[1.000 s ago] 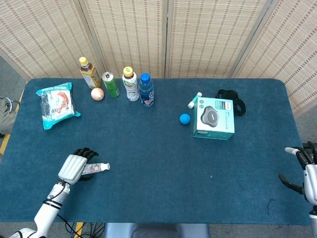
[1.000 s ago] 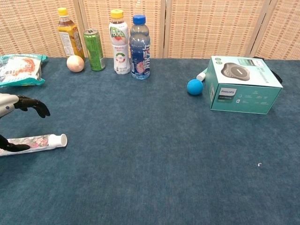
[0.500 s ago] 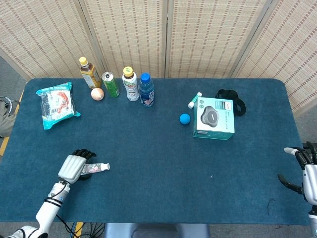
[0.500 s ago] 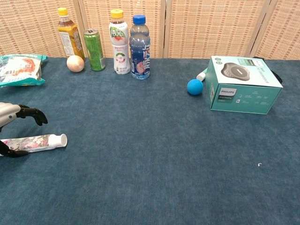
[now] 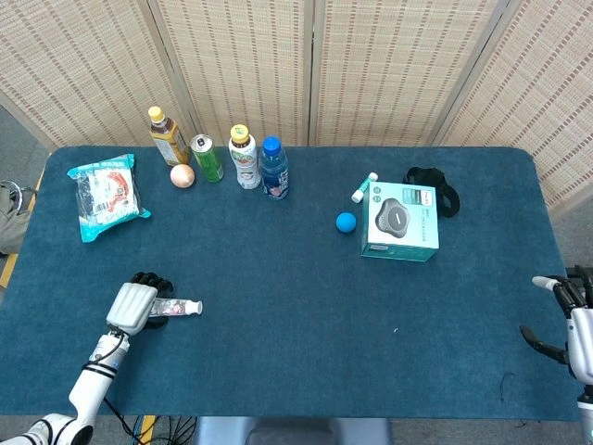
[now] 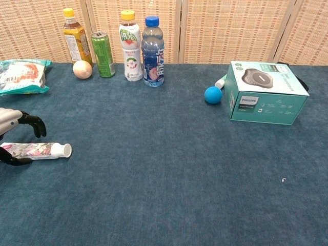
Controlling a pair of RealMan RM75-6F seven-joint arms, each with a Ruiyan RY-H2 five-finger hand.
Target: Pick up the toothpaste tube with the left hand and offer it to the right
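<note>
The toothpaste tube (image 5: 182, 307) lies flat near the table's front left, its white cap pointing right. In the chest view the tube (image 6: 39, 150) is floral-patterned and almost level. My left hand (image 5: 132, 306) is over the tube's tail end. Its dark fingers (image 6: 34, 124) arch above the tube with a gap, and the thumb touches the tube's near edge from below. The grip is not closed. My right hand (image 5: 574, 320) hovers at the table's right front edge with fingers apart and nothing in it. It does not show in the chest view.
Along the back stand a yellow-capped tea bottle (image 5: 165, 136), a green can (image 5: 207, 158), a white bottle (image 5: 244, 158) and a blue bottle (image 5: 273, 169), with a peach ball (image 5: 182, 176). A snack bag (image 5: 107, 195) lies far left. A teal box (image 5: 400, 222) and blue ball (image 5: 346, 222) sit right.
My left hand has drawn back to the left and its fingers have curled lower over the tube. The tube has shifted slightly left and turned level. The right hand has stayed put.
</note>
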